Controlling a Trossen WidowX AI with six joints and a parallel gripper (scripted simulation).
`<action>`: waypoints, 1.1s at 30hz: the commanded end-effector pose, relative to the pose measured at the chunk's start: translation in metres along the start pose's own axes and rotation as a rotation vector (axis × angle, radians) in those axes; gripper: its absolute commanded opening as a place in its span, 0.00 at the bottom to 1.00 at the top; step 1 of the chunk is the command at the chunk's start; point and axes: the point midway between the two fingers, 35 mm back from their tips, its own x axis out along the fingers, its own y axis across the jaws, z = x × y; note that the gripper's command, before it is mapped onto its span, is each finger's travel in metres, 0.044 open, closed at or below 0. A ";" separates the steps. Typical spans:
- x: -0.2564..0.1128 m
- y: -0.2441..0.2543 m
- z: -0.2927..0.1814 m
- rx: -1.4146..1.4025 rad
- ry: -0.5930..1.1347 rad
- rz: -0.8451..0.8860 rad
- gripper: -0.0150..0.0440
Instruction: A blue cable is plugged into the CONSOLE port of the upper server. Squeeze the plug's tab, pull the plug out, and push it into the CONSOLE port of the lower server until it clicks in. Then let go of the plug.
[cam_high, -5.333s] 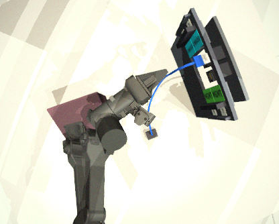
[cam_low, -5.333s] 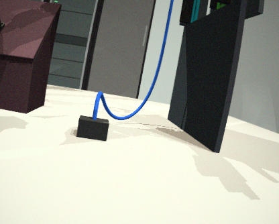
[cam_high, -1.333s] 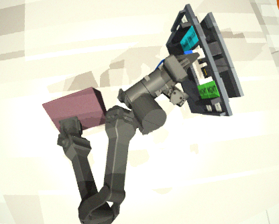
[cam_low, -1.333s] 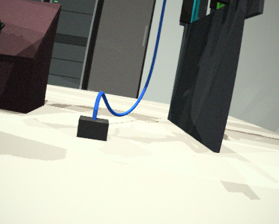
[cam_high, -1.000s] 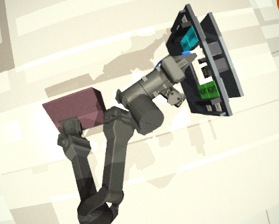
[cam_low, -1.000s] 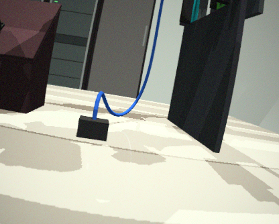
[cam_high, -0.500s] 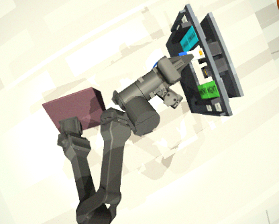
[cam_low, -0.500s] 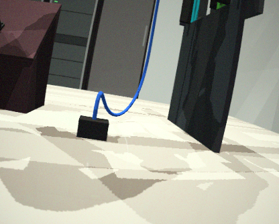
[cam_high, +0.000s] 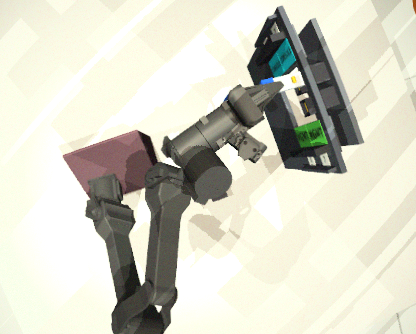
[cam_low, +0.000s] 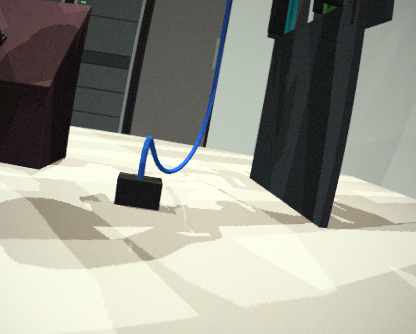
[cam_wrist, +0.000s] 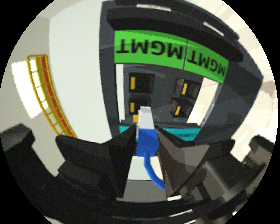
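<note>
Grey-black parallel-jaw gripper closed on blue plug with clear tip, narrow gap. Plug between fingertips, tip toward dark port panel ahead; seating unclear. Blue cable trails behind. Final push probably unfinished; release left.

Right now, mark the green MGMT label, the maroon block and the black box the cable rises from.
green MGMT label (cam_high: 310, 134) (cam_wrist: 150, 47): top and wrist, printed face
maroon block (cam_high: 107, 155) (cam_low: 30, 107): top and exterior, top, side
black box (cam_low: 138, 192): exterior, front
</note>
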 end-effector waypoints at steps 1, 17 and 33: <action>-0.003 0.000 -0.001 0.006 0.000 0.002 0.25; -0.012 0.000 -0.005 0.006 0.000 0.001 0.25; -0.022 0.000 -0.010 0.007 0.001 0.001 0.25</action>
